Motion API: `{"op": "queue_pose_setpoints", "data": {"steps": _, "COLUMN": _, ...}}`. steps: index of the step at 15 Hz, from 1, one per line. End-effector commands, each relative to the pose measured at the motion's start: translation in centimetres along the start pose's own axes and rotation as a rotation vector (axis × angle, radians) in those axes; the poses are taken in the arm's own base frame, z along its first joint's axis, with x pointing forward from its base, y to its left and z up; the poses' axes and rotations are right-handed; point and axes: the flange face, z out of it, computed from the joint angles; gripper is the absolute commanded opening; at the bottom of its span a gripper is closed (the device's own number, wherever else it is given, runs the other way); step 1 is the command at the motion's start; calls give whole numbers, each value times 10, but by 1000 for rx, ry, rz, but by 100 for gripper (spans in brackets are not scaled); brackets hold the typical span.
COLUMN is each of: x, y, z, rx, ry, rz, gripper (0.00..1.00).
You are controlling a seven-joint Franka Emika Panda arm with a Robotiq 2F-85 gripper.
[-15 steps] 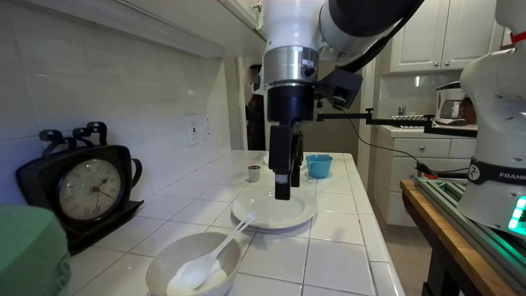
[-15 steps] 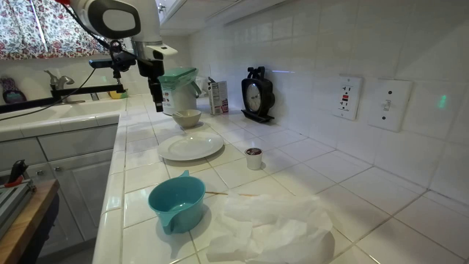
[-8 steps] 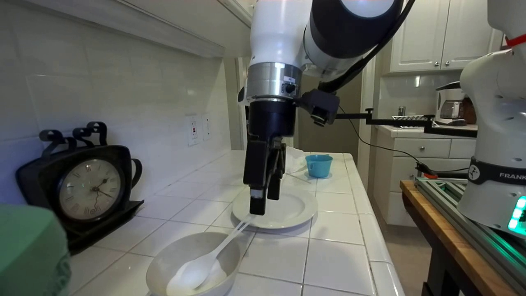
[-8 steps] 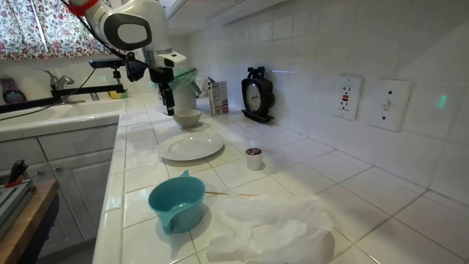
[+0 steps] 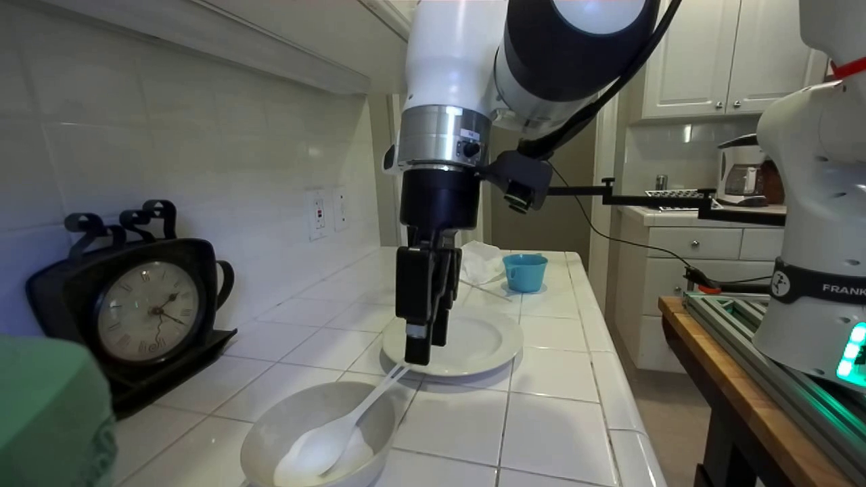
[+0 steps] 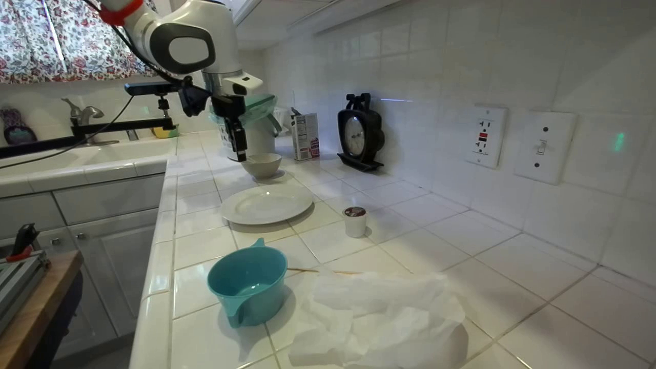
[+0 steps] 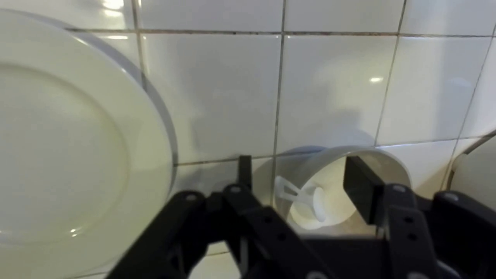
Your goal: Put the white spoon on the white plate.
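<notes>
The white spoon (image 5: 353,418) leans in a white bowl (image 5: 267,426), its handle sticking out over the rim toward the plate. The spoon (image 7: 310,198) and bowl (image 7: 391,168) also show in the wrist view. In an exterior view the bowl (image 6: 264,166) mostly hides the spoon. The white plate (image 5: 484,345) lies flat beside the bowl; it also shows in the other views (image 6: 266,205) (image 7: 149,162). My gripper (image 5: 428,341) is open and empty, pointing down just above the handle's end. In the wrist view the spoon appears between the spread fingers (image 7: 297,170).
A black clock (image 5: 149,311) stands by the tiled wall. A green-lidded container (image 6: 251,130) and a carton (image 6: 306,137) stand behind the bowl. A blue cup (image 6: 248,284), a small white pod (image 6: 355,223) and crumpled white paper (image 6: 382,320) lie on the plate's far side.
My gripper has moved from above the plate toward the bowl and lower, to the spoon's handle end. The motion is smaller in the last half second. Spoon, bowl and plate have not moved.
</notes>
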Motion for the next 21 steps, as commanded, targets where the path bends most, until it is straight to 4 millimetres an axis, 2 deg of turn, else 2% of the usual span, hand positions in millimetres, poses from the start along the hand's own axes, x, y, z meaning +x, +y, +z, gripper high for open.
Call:
{"op": "queue_pose_setpoints", "data": {"steps": 1, "x": 6, "y": -1, "z": 1, "rx": -1, "ry": 9, "rz": -27, "gripper": 62}}
{"op": "queue_pose_setpoints", "data": {"steps": 4, "x": 6, "y": -1, "z": 2, "rx": 0, "ry": 13, "rz": -33, "gripper": 53}}
{"op": "queue_pose_setpoints", "data": {"steps": 5, "x": 6, "y": 0, "z": 3, "rx": 0, "ry": 13, "rz": -34, "gripper": 54}}
{"op": "queue_pose_setpoints", "data": {"steps": 6, "x": 6, "y": 0, "z": 4, "rx": 1, "ry": 12, "rz": -34, "gripper": 49}}
{"op": "queue_pose_setpoints", "data": {"steps": 7, "x": 6, "y": 0, "z": 5, "rx": 2, "ry": 11, "rz": -34, "gripper": 52}}
{"op": "queue_pose_setpoints", "data": {"steps": 9, "x": 7, "y": 0, "z": 8, "rx": 3, "ry": 9, "rz": -35, "gripper": 50}}
{"op": "queue_pose_setpoints", "data": {"steps": 12, "x": 7, "y": 1, "z": 12, "rx": 5, "ry": 9, "rz": -34, "gripper": 37}}
{"op": "queue_pose_setpoints", "data": {"steps": 14, "x": 9, "y": 1, "z": 13, "rx": 5, "ry": 14, "rz": -34, "gripper": 15}}
{"op": "queue_pose_setpoints", "data": {"steps": 16, "x": 10, "y": 1, "z": 14, "rx": 6, "ry": 18, "rz": -33, "gripper": 6}}
{"op": "queue_pose_setpoints", "data": {"steps": 18, "x": 11, "y": 0, "z": 13, "rx": 6, "ry": 25, "rz": -36, "gripper": 0}}
{"op": "queue_pose_setpoints", "data": {"steps": 21, "x": 13, "y": -2, "z": 10, "rx": 10, "ry": 36, "rz": -39, "gripper": 1}}
